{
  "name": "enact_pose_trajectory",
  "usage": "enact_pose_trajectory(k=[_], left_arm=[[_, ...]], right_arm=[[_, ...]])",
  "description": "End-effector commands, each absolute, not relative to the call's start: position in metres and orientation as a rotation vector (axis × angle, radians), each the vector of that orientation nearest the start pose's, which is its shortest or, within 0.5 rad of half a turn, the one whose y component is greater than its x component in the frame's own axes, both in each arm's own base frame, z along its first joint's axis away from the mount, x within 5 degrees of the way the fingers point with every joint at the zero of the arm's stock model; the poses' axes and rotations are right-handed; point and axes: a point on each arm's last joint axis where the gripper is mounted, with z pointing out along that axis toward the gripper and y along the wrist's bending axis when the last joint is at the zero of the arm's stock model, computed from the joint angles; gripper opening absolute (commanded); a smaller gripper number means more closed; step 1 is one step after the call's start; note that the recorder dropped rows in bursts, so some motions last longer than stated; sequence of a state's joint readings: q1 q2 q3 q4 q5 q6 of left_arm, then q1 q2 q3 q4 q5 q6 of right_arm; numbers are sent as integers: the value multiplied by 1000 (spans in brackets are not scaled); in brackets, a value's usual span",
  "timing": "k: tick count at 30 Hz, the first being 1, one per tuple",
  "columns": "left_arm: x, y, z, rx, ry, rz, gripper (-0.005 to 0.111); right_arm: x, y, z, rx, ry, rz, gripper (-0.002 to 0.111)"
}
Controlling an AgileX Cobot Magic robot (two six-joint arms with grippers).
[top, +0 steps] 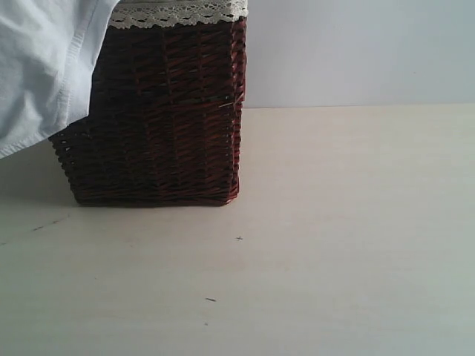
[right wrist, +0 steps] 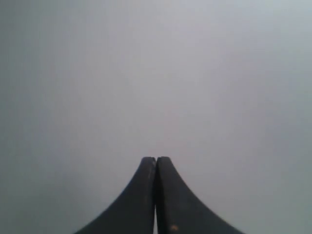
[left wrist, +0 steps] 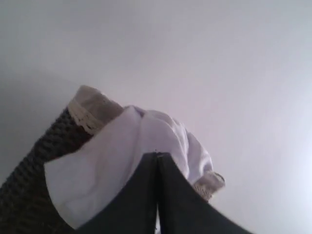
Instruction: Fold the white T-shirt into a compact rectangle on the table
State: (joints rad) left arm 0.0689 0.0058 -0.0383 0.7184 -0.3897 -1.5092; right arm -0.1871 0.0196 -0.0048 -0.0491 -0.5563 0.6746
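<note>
The left gripper (left wrist: 156, 163) sat nearest its wrist camera, its two dark fingers pressed flat together with no cloth between them. Just beyond its tips the white T-shirt (left wrist: 112, 161) lay bunched over the rim of the wicker basket (left wrist: 39, 161) and spilled down the woven side. The lace trim (left wrist: 90, 114) showed on either side of the cloth. The right gripper (right wrist: 156, 163) was likewise closed tight on itself, facing only a plain pale surface.

In the exterior view, the cream counter (top: 334, 259) stretched across the foreground, marked by a few small dark specks (top: 210, 300). Farther back, toward the left, the dark red-brown basket stood on it. The shirt hung from the basket's top over its left side, the stitched hem slanting across the weave. A pale wall (top: 356, 52) stood behind everything.
</note>
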Motion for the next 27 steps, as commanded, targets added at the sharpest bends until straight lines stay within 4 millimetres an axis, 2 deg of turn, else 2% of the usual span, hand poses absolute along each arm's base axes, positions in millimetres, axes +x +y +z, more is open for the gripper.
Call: enact_pose_trajectory(k=[1,2,4,7,11,15,19,27], left_arm=[[48,-33,270,-160,1368,-797,0],[51,-35,278,-125,1421,-769,0],[59,-37,290,-87,1464,-781,0],[76,-44,303,38,1580,-753,0],[104,-58,321,233,1730,-821,0],[127,-68,323,310,1832,-951,0],[134,-74,322,318,1857,-1102,0],[120,-86,332,421,1773,-1418,0]], right_arm=[[44,4,255,327,957,548,0],[49,11,246,288,1096,551,0],[51,21,241,190,1236,555,0],[50,28,243,99,1336,542,0],[50,33,259,-24,1391,518,0],[62,37,266,-99,1572,538,0],[74,42,267,-98,1676,631,0],[79,45,263,-89,1735,700,0]])
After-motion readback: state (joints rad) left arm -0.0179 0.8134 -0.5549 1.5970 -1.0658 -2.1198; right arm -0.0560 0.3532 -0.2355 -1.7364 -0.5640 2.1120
